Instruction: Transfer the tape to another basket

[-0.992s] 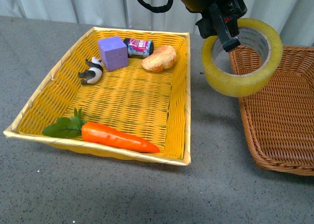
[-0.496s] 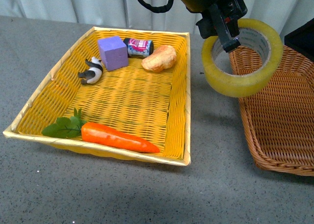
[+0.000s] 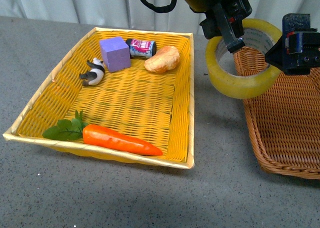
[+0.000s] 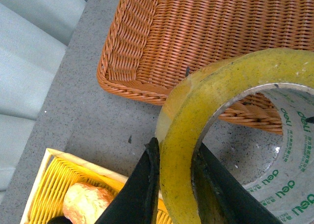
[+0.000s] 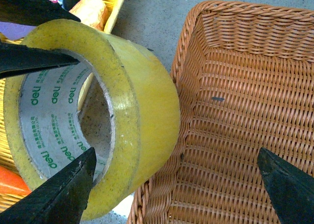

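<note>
Over the grey bench [image 3: 100, 198], our left gripper [image 3: 232, 38] clamps the tape's [image 3: 240, 85] wall, holding it aloft by the basket's [image 3: 285, 133] rim; our right gripper [image 3: 295, 52] is spread wide beside it.

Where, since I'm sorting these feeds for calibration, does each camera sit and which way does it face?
Front: on the body between the arms, facing forward and down at yellow basket, brown basket and tape; left gripper and right gripper show.
Left wrist: on the left arm, looking past its fingers, clamped on the tape, toward brown basket.
Right wrist: on the right arm, looking between its spread fingers at both.
Shared: all three show tape and brown basket.
</note>
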{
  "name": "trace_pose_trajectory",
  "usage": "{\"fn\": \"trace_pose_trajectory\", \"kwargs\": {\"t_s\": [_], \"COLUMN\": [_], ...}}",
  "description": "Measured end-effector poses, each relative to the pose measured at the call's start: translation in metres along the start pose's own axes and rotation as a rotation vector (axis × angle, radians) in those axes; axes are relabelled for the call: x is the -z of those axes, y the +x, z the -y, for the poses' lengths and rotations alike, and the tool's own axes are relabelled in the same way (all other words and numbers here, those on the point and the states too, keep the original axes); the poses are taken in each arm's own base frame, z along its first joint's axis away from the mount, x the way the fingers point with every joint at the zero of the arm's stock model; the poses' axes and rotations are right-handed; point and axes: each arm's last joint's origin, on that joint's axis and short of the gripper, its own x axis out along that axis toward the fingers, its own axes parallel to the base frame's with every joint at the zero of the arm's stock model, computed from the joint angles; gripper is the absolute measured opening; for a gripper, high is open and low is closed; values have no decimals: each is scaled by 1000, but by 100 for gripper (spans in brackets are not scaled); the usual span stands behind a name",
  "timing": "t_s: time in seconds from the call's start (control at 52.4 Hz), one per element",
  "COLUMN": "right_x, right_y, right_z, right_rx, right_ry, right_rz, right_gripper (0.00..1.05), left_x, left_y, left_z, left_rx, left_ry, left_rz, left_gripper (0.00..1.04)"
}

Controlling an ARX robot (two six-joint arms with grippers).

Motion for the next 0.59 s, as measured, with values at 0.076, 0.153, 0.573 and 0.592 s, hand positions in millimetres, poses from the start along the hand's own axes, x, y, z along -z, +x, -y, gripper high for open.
{"fn": "trace_pose_trajectory", "kwargs": {"t_s": [0.076,0.153,0.573,0.592], "right_x": [0,0,-11,-11], "right_y": [4,8,17,17], "right_z": [0,1,-1,-1], "right_rx": [4,5,16,16], "right_ry": [5,18,58,58], "right_rz": [-2,-5,9,9], "right_gripper": [96,96,86,84], "left_x": [0,0,0,0], "left_y": [0,0,0,0], "left_z": [0,0,0,0], "left_rx": [0,-1,0,0], "left_ry": [0,0,0,0], "left_rz": [0,0,0,0], "left_gripper": [16,16,16,16]}}
